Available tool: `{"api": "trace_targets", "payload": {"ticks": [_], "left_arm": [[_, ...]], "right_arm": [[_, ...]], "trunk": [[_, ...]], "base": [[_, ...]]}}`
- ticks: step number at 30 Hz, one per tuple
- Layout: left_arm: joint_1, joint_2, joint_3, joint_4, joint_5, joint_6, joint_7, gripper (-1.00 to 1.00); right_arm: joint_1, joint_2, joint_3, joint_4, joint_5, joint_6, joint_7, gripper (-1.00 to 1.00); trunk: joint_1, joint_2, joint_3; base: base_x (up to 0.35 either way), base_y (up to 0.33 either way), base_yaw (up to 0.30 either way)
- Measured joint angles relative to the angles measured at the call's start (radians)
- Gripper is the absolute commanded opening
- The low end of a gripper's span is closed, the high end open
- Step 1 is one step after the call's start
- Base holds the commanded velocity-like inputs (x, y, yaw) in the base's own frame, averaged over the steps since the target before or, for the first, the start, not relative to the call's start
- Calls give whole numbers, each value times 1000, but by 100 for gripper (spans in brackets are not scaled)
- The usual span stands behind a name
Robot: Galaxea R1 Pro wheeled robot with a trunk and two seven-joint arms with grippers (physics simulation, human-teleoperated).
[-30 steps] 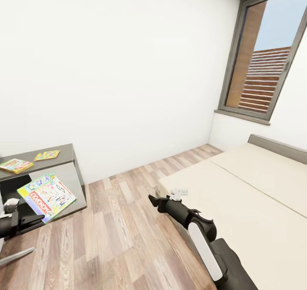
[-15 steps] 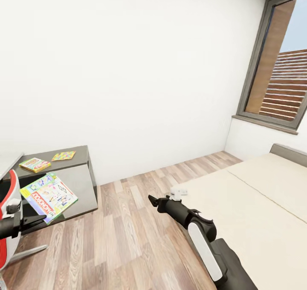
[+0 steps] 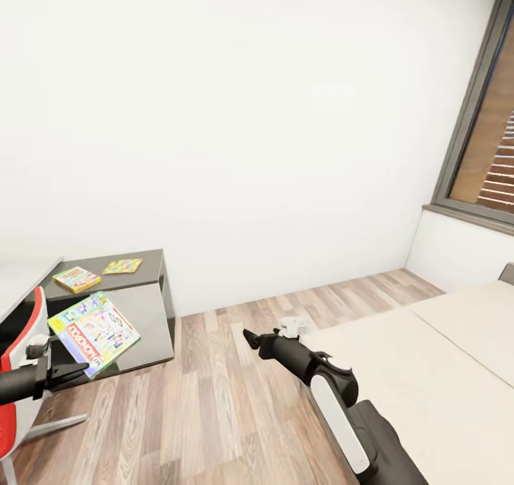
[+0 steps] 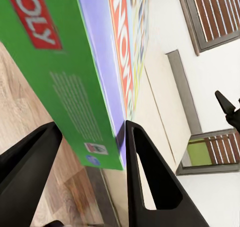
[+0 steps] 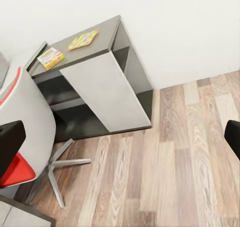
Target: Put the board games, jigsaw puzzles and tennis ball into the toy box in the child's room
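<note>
As our view swings leftward, the dark table section (image 3: 135, 274) slides nearer centre, so we are turning toward it. Our left gripper (image 4: 90, 162) stays clamped on the board game (image 3: 93, 332); beyond it lie two toys. Our right gripper (image 3: 251, 340) hangs open, empty.

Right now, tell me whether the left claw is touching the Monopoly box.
Touching. The left wrist view shows the left claw closed on the Monopoly box, one finger against its cover.
</note>
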Motion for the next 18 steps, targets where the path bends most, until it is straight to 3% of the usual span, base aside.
{"api": "trace_targets", "payload": {"ticks": [3, 9, 18], "left_arm": [[0, 0, 0, 0, 0, 0, 0, -100], [0, 1, -1, 0, 0, 1, 0, -100], [0, 0, 1, 0, -1, 1, 0, -100]], "right_arm": [[0, 0, 0, 0, 6, 0, 0, 100], [0, 2, -1, 1, 74, 3, -1, 100], [0, 3, -1, 1, 86, 4, 0, 100]], "trunk": [[-12, 21, 13], [-35, 63, 39], [-69, 125, 77]], "base": [[317, -44, 216], [324, 33, 216], [325, 45, 216]]}}
